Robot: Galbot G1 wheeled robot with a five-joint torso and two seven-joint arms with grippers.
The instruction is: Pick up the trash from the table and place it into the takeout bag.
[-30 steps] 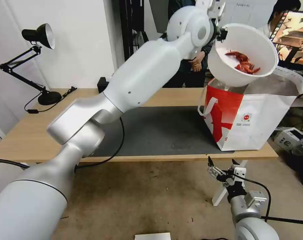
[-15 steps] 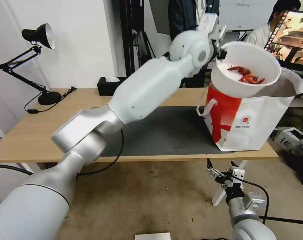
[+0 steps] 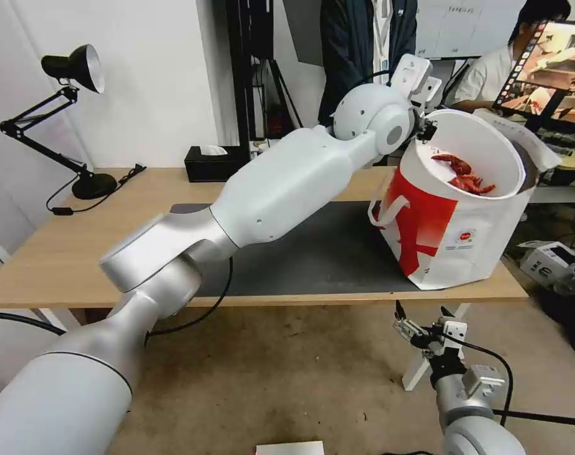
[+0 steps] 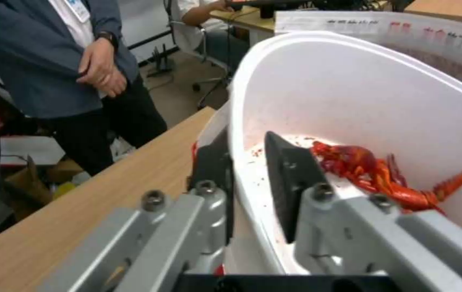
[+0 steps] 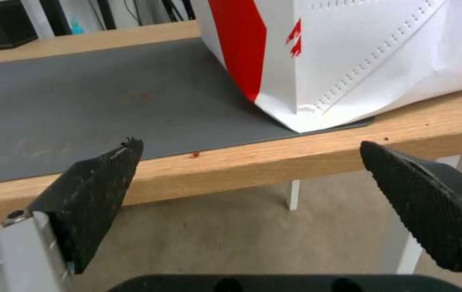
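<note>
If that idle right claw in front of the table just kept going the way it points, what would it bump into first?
Probably the table's front edge. The right gripper, open, sits at about tabletop height and aims at that edge, with the bag standing on the table just beyond. Depth is hard to judge; it might slip over it.

Left arm [image 3: 281, 183]: glossy white shells, silver elbow joint, black cable attached.
Left pincer [image 4: 247, 170]: black pads, grey brackets, hex screws.
Right pincer [image 5: 253, 194]: black textured pads; grey wrist, black cable.
</note>
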